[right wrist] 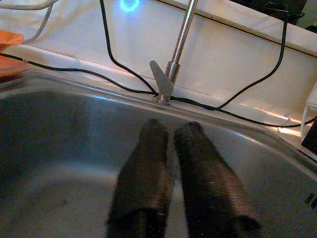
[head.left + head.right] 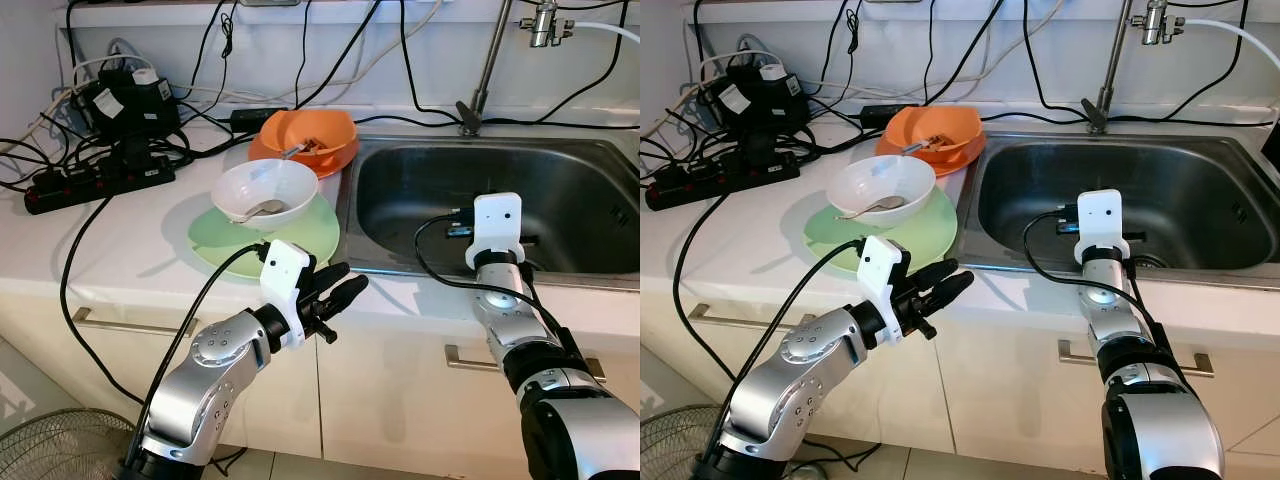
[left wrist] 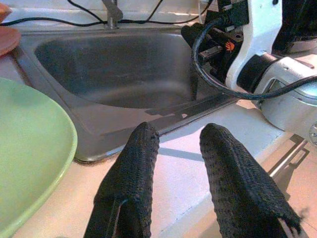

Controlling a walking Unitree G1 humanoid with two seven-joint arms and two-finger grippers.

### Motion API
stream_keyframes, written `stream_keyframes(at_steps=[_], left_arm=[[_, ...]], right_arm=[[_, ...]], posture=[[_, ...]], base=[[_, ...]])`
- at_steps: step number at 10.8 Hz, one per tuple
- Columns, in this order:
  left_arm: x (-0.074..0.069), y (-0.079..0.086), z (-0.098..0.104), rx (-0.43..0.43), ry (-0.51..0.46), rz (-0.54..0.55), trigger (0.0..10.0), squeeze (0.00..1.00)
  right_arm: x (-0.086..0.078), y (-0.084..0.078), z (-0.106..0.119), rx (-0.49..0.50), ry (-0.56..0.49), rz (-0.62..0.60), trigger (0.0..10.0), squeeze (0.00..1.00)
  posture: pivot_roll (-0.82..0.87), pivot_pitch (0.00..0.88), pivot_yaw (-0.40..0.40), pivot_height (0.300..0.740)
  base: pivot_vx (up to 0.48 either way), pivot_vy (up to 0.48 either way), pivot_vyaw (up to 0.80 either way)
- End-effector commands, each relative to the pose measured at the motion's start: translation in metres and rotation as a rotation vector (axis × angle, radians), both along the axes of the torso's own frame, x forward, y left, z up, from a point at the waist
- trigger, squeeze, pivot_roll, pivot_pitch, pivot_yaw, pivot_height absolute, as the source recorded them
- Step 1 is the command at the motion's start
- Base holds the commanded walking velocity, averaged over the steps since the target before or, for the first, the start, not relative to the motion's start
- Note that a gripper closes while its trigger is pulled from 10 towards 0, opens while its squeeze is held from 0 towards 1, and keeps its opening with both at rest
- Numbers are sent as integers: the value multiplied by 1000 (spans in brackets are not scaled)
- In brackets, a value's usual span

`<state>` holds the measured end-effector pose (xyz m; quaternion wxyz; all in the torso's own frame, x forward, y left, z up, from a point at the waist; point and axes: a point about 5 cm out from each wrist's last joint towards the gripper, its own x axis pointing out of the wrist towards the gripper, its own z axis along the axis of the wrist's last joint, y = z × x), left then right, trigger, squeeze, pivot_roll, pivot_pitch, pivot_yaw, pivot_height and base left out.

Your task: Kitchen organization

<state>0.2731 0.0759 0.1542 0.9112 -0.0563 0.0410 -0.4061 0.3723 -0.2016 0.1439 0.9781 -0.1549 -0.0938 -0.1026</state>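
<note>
In the left eye view, the left pincer (image 2: pixel 345 283) hangs at the desk's (image 2: pixel 120 250) front edge, beside the green plate (image 2: pixel 310 237) carrying a white bowl (image 2: pixel 262 187) with a spoon (image 2: pixel 262 209). An orange bowl (image 2: pixel 310 135) sits behind, near the sink (image 2: pixel 480 190).

In the left wrist view, its fingers (image 3: pixel 131 173) stand apart, empty.

In the right wrist view, the right pincer (image 1: pixel 171 130) hovers over the sink basin, fingers nearly together, holding nothing.

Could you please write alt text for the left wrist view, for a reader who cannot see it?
The left gripper, its two black fingers parted and holding nothing, hovers over the white counter's edge facing a steel sink. A green plate lies beside it, the right arm beyond.
</note>
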Motion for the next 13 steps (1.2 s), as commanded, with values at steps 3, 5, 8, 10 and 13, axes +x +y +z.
stream_keyframes(at_steps=[3,5,8,10,13], left_arm=[[1,-2,4,7,-18,-2,10000,0],[1,-2,4,6,-20,-2,10000,0],[4,-2,7,-4,-38,23,10000,0],[4,-3,7,-7,-38,22,10000,0],[7,-3,7,-16,-54,65,10000,0]], right_arm=[[4,5,8,2,-25,15,10000,0],[5,8,14,-13,-57,29,10000,0],[10,10,47,4,-200,51,10000,0],[10,14,66,4,-283,82,10000,0],[-7,31,83,-6,-373,245,10000,0]], posture=[[106,8,81,740],[102,8,81,740],[89,15,83,740],[83,17,82,740],[69,23,72,740]], base=[[0,0,0],[0,0,0],[0,0,0],[0,0,0],[0,0,0]])
